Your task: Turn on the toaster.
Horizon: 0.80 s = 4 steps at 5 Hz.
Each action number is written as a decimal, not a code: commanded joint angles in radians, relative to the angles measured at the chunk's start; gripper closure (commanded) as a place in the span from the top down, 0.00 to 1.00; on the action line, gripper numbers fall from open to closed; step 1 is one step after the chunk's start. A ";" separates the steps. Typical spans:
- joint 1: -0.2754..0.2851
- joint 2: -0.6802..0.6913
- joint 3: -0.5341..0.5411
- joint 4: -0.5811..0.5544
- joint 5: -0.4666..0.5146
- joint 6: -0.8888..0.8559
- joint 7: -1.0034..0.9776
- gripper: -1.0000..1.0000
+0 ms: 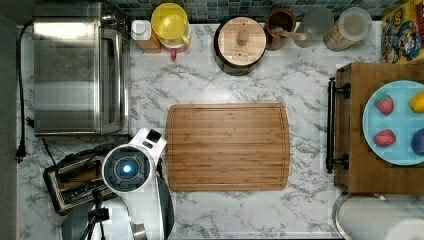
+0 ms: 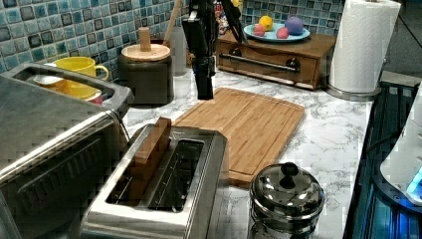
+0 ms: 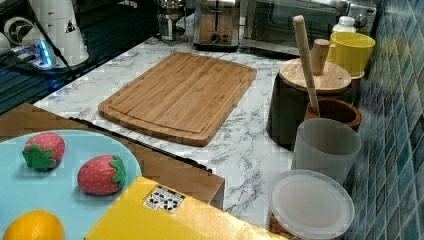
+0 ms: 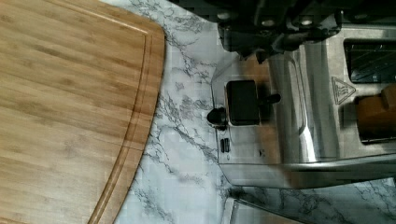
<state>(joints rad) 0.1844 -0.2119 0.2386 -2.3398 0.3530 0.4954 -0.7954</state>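
Left view puts the gripper (image 2: 204,88) hanging upright above the counter (image 2: 328,139), with the toaster (image 2: 211,159) below it and nearer the camera. From this side the gripper reads as one dark column, so I cannot tell whether it is wide or narrow, and it holds nothing. Seen from the wrist, the toaster's steel end panel lies straight under the gripper. That panel carries a black lever (image 4: 242,102), and a small round knob (image 4: 215,115) sits just beside the lever. A brown wooden block (image 2: 149,149) stands in one of the toaster's top slots. A cutting board (image 2: 249,124) lies flat on the counter beside the gripper, past the lever end of the toaster. A shiny French press sits beside the toaster, below the gripper and closer to the camera. A large toaster oven (image 2: 45,129) stands along the toaster's other side, well apart from the gripper.
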 commanded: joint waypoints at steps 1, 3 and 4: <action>0.088 0.030 -0.012 -0.007 0.070 0.093 0.036 0.00; 0.036 0.096 0.002 -0.005 0.031 0.161 0.122 0.00; 0.020 0.153 -0.007 0.019 0.004 0.168 0.165 0.00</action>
<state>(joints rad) 0.2247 -0.0812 0.2566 -2.3496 0.3523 0.6519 -0.7549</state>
